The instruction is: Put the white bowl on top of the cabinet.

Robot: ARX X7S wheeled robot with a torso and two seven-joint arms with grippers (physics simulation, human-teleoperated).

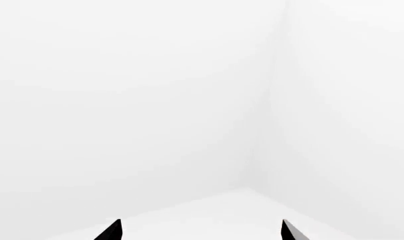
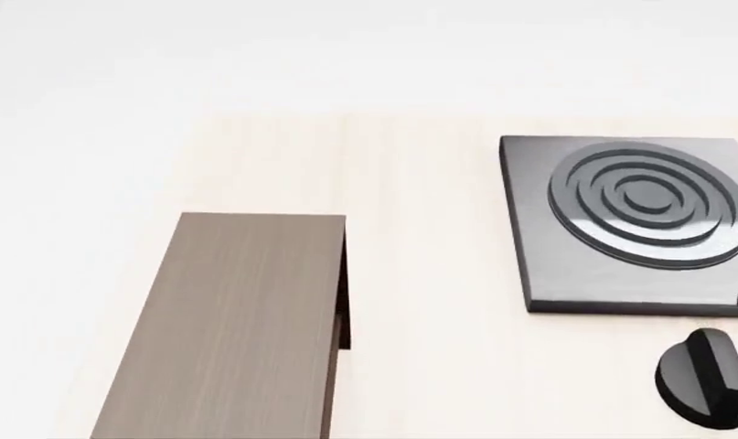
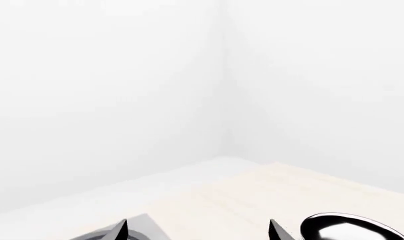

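The cabinet, a long dark-brown wood-grain box with a flat lighter top, stands on the pale table at the left of the head view. The white bowl is out of view in every frame. My left gripper is open, its two black fingertips wide apart with nothing between them, facing a bare white room corner. My right gripper is also open and empty, hovering over the pale table beside the stove plate's corner. Neither gripper's fingers show plainly in the head view.
A grey square stove plate with raised rings lies at the table's right. A black round part with a ridge sits below it at the frame edge. A glossy, dark-rimmed round thing is cut off in the right wrist view.
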